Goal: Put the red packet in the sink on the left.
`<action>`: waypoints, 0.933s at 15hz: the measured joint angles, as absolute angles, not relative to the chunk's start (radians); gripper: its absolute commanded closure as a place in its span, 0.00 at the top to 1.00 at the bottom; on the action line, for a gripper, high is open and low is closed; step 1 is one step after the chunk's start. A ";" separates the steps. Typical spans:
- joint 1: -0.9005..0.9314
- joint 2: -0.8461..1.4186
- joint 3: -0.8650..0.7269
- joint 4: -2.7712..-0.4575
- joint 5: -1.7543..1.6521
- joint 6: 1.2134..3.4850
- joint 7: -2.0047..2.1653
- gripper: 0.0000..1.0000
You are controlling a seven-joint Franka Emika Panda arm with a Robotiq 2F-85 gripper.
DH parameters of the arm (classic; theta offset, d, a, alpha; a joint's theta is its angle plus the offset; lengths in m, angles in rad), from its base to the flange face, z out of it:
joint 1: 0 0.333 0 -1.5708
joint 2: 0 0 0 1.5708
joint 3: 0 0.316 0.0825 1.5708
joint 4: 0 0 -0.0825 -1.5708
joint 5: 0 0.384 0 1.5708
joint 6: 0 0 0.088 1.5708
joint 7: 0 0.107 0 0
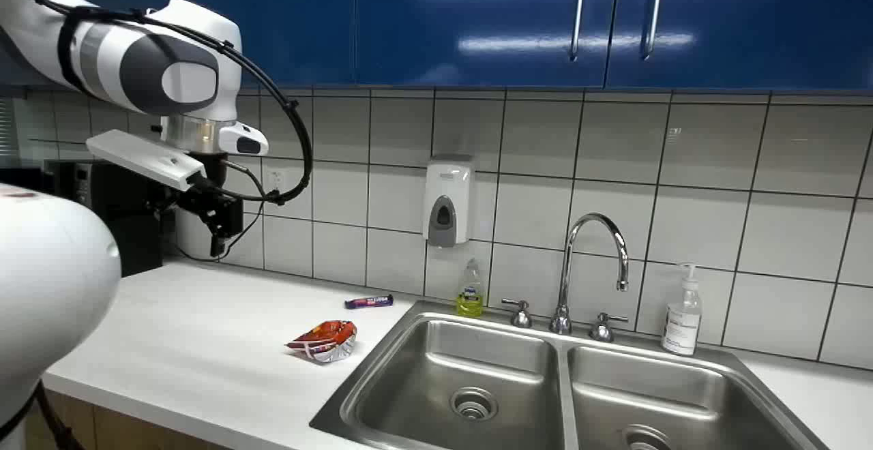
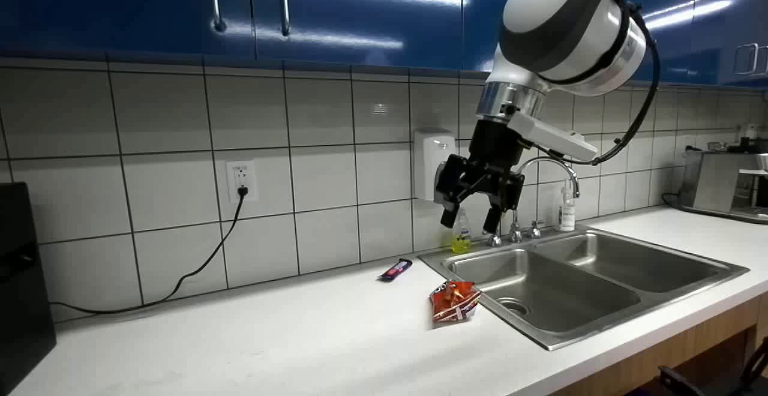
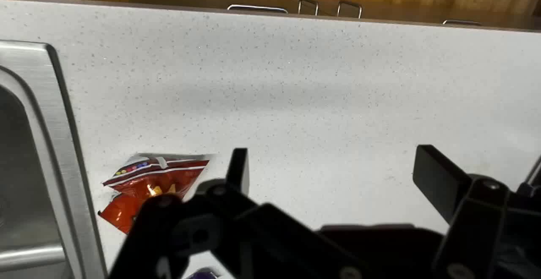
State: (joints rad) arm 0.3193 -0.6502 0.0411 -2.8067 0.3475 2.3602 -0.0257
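The red packet (image 1: 326,339) is crumpled, with a silvery underside, and lies on the white counter beside the sink's left rim. It also shows in an exterior view (image 2: 454,301) and in the wrist view (image 3: 156,181), partly hidden there by a finger. The left basin (image 1: 402,395) of the steel double sink holds nothing visible; it is the nearer basin in an exterior view (image 2: 564,306). In the wrist view the sink's rim (image 3: 55,101) is at the left. My gripper (image 2: 470,221) is open and empty, high above the counter; its spread fingers show in the wrist view (image 3: 332,160).
A purple bar (image 1: 369,302) lies behind the packet near the wall. A yellow-green soap bottle (image 1: 470,294), the tall faucet (image 1: 566,279) and a pump bottle (image 1: 682,324) stand along the sink's back. A dispenser (image 1: 448,201) hangs on the wall. A black appliance (image 2: 24,270) stands on the counter.
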 measured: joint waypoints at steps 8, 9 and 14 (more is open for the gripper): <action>0.304 -0.636 0.053 -2.799 0.310 2.355 -0.012 1.00; 0.285 -0.627 0.069 -2.793 0.273 2.354 0.006 1.00; 0.190 -0.557 0.161 -2.758 0.115 2.347 0.131 1.00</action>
State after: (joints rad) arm 0.1899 -0.5567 0.1608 -2.7577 0.1147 2.3474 0.1306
